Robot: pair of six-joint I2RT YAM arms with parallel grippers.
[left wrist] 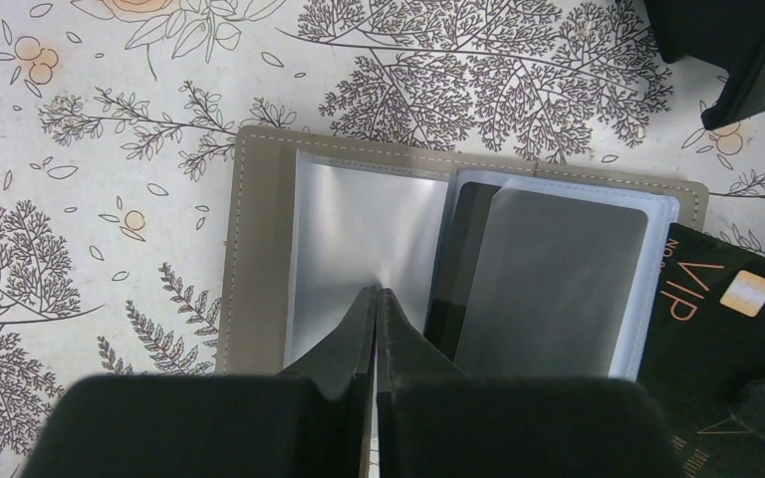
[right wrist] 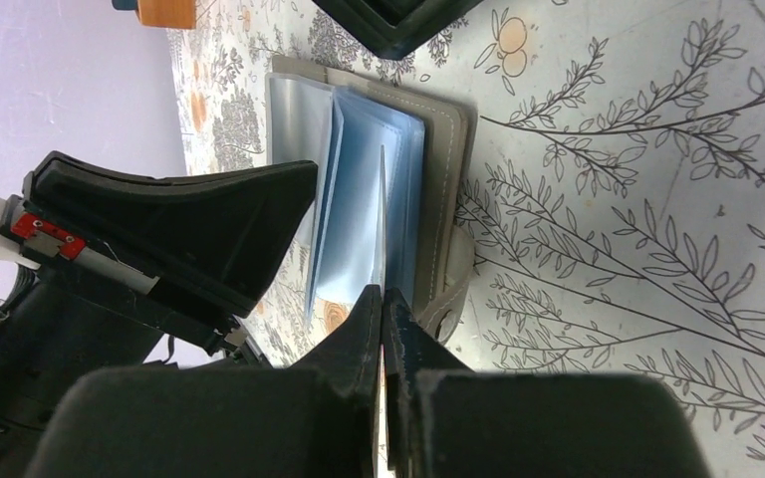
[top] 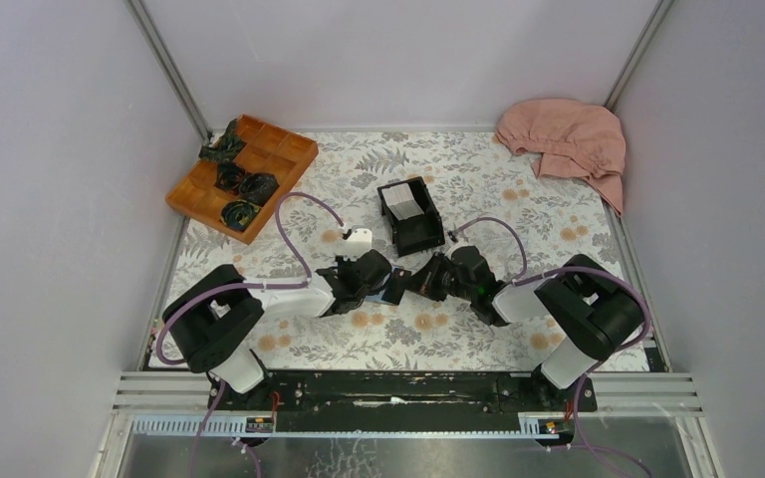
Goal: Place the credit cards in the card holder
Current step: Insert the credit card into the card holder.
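Note:
The card holder (left wrist: pixel 259 249) lies open on the floral table, a grey wallet with clear sleeves, mostly hidden between the two grippers in the top view. My left gripper (left wrist: pixel 376 294) is shut, pinching a clear sleeve that puckers at its tips. My right gripper (right wrist: pixel 382 292) is shut on a credit card (right wrist: pixel 382 219), seen edge-on here and reaching into the blue sleeves of the card holder (right wrist: pixel 448 149). In the left wrist view that card (left wrist: pixel 717 329) is black with "VIP" lettering and lies at the wallet's right edge. More white credit cards (top: pixel 404 206) stand in a black box (top: pixel 423 237).
An orange compartment tray (top: pixel 199 189) with dark crumpled items sits at the back left. A pink cloth (top: pixel 568 139) lies at the back right. The black box stands just behind the grippers, and its corner (left wrist: pixel 747 60) shows in the left wrist view.

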